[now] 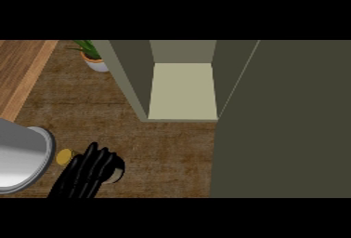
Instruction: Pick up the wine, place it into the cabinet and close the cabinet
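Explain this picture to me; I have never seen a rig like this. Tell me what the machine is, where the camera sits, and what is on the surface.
There is one picture, taken from the robot's head and looking steeply down at a brown counter. The machine is a humanoid robot. Only its black left hand shows, next to a round, rimmed metal object at the lower left. The right hand is out of view.

Further back stands a cabinet with its door swung open at the right. Its pale shelf shows no bottle. A potted plant stands at the back left.

A small round yellow thing shows beside the hand. It may be the top of a wine bottle, but I cannot tell. I also cannot tell whether the hand holds anything.
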Motion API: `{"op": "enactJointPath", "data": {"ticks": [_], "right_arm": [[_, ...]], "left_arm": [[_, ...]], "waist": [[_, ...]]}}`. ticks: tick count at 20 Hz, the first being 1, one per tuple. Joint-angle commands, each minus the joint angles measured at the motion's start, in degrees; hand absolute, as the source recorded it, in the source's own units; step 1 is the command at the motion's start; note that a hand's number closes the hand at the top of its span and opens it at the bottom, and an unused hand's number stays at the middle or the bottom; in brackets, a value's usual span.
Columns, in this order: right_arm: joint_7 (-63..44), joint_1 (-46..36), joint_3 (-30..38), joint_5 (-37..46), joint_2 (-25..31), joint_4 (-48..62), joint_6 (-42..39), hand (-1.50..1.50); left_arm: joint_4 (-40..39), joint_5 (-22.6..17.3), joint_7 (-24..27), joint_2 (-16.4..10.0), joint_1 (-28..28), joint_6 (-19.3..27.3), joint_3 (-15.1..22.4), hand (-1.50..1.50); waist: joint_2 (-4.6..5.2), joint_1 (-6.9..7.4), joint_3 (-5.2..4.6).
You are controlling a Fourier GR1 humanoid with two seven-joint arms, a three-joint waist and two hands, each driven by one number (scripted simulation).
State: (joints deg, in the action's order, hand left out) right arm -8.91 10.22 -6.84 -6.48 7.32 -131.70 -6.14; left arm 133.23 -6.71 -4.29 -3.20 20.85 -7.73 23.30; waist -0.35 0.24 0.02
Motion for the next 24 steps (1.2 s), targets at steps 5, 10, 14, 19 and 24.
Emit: {"op": "enactJointPath", "data": {"ticks": [5,10,14,19,24], "right_arm": [[-8.7,2.7,-4.6,0.7,0.1,-9.1,0.1,-1.5],[-12.0,0.3,-1.8,-2.5,0.7,-11.0,0.3,-1.5],[-13.1,-2.8,-2.4,-0.8,0.2,-11.0,1.5,-1.5],[-18.3,-6.5,-2.3,1.0,-0.1,-10.8,3.8,-1.5],[-21.6,-5.2,-2.6,-0.3,-0.3,-15.8,4.7,-1.5]], "left_arm": [[11.6,4.6,-8.4,-0.1,5.5,4.1,11.8,-1.5],[12.7,6.2,-7.3,-0.2,7.0,5.3,12.7,-1.5],[15.8,5.5,-13.0,1.0,5.1,7.7,13.4,-1.5],[19.6,5.5,-10.6,-1.6,10.1,8.2,12.2,-1.5],[20.4,6.3,-16.3,-0.2,5.9,10.8,10.5,-1.5]], "waist": [[0.15,-0.09,-0.01],[0.18,0.05,-0.02],[0.24,-0.02,0.01],[0.1,0.73,-0.06],[0.09,-0.22,0.01]]}}
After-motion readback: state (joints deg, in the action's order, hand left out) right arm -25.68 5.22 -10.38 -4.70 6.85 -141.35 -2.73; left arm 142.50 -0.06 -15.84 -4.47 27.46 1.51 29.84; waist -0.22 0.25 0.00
